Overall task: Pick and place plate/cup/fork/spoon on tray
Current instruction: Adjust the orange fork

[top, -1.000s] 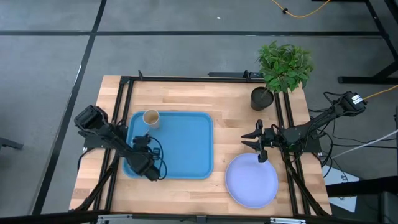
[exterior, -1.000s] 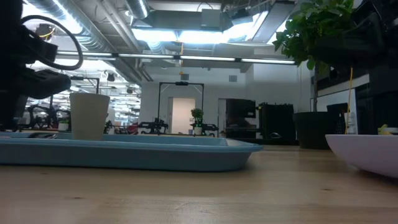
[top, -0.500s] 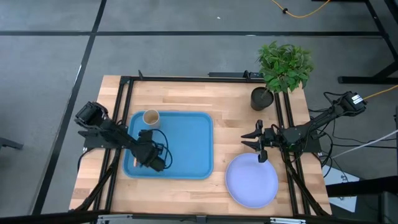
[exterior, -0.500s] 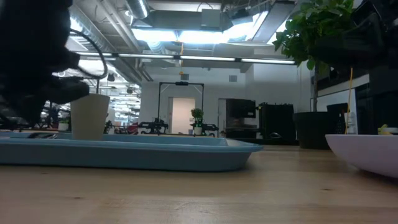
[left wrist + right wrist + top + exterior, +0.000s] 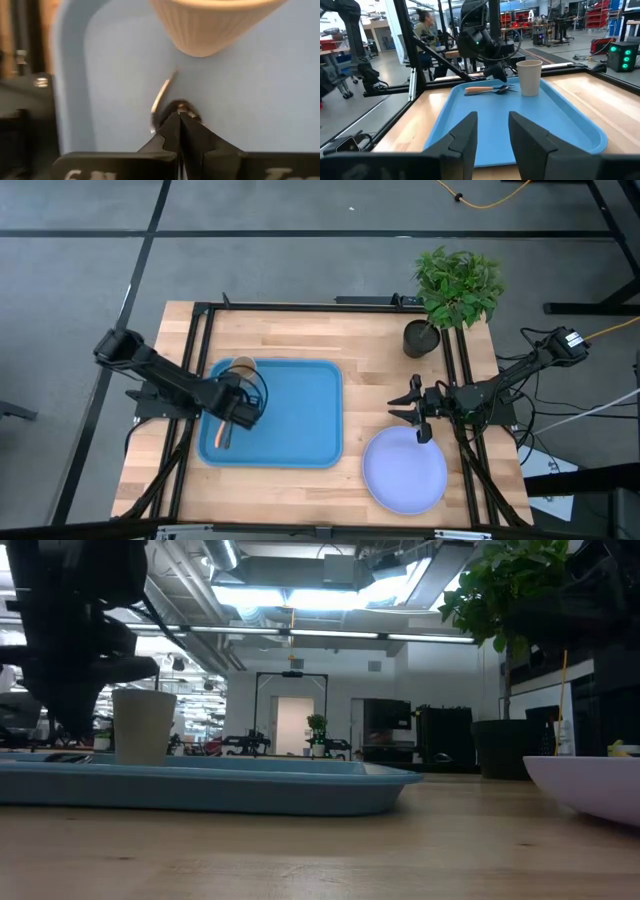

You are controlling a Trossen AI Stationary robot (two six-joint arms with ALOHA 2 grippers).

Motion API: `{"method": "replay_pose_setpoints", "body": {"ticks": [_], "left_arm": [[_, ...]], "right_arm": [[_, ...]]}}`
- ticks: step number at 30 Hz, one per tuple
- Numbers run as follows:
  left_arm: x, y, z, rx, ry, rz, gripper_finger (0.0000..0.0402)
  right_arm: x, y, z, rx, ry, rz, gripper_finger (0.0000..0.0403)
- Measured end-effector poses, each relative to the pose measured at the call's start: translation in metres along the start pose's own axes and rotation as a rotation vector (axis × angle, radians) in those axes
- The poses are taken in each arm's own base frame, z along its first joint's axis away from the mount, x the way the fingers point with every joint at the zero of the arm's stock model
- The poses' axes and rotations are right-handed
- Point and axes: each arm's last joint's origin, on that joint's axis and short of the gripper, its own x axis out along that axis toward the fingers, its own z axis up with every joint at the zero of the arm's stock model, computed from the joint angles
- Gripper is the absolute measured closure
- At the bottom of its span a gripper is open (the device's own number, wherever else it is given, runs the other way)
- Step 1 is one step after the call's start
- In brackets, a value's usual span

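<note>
We judge the plate (image 5: 405,471), near the desk's front right corner, stiff and slippery: grip its rim. Right tool (image 5: 417,411) spread; left tool (image 5: 179,131) pressed together.

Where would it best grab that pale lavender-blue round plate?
Probably its rim. The pale lavender-blue round plate lies flat on the wooden table, too wide to span, but its edge curves up off the wood. The open right gripper, just beside it, could come down from above, jaws straddling the nearest edge.
</note>
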Motion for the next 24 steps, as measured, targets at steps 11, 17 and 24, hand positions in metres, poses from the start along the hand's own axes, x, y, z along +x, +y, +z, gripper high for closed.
{"method": "replay_pose_setpoints", "body": {"ticks": [11, 17, 24], "left_arm": [[0.007, 0.007, -0.001, 0.008, 0.024, -0.008, 0.0402], [0.008, 0.007, 0.002, -0.005, 0.026, -0.001, 0.0402], [0.011, 0.004, 0.005, 0.002, 0.028, 0.003, 0.0402]], "right_arm": [[0.0, 0.0, 0.0, 0.001, -0.001, -0.001, 0.0288], [0.0, 0.0, 0.0, 0.001, -0.001, -0.001, 0.0288], [0.0, 0.0, 0.0, 0.001, -0.001, -0.001, 0.0288]]}}
